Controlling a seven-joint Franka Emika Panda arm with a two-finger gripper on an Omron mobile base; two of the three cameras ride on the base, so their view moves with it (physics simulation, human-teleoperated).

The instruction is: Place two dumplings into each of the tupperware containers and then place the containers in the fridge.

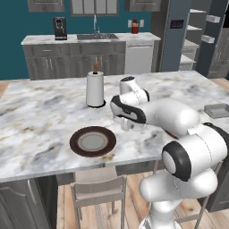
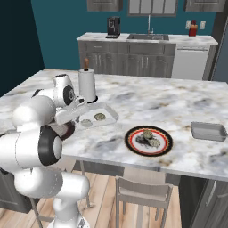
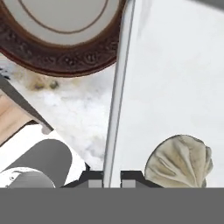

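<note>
Clamped tight on the near rim of a tupperware container (image 3: 114, 87), gripper (image 3: 113, 177) ready to lift it fridgeward. Inside, two dumplings (image 2: 99, 117). More waiting on plate (image 2: 165, 147); second container (image 2: 208, 131) unfilled.

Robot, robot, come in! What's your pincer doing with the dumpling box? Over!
Pincer shut on the rim of the near tupperware container. Two dumplings inside it. Second container waits, far right. Paper towel roll stands close behind.
</note>
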